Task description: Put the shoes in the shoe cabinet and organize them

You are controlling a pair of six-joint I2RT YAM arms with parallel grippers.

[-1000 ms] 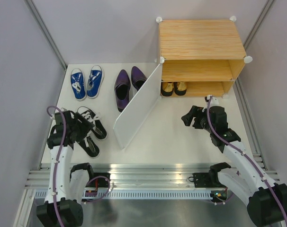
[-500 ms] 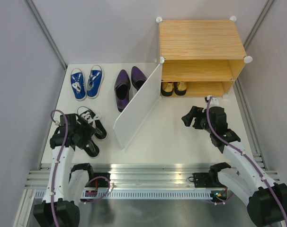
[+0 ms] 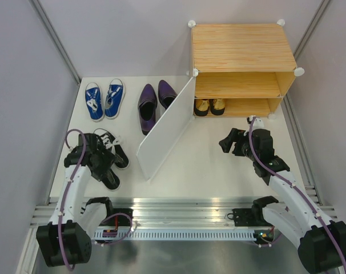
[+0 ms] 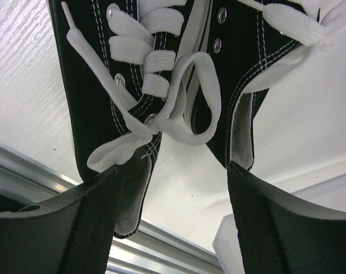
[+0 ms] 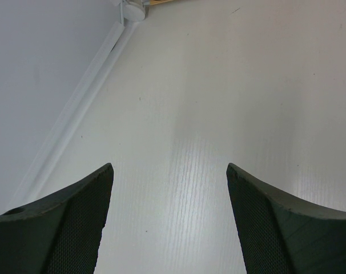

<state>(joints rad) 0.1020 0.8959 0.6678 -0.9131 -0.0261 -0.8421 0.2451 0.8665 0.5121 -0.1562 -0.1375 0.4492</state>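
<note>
black shoes (image 4: pixel 93 85) lie at the near left of the tabletop (image 3: pixel 207 165), just under the left hand (image 4: pixel 174 171), which is wide open and empty. closing here could catch the loose white laces (image 4: pixel 181 111) or pinch both collars, dragging the pair askew

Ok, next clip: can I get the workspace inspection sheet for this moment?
Surface: white table, bare in front of the cabinet.
Job's things: shoe cabinet at the back right, its white door swung open; gold shoes on the lower shelf; blue sneakers and purple dress shoes on the table left of the door; black shoes by the left arm.
Clutter: nothing seen.
Grippers: left gripper open, low over the black shoes, gripping nothing; right gripper open over bare table.
Cables: purple cables run along both arms.
Surroundings: grey walls; metal rail at the near edge.
</note>
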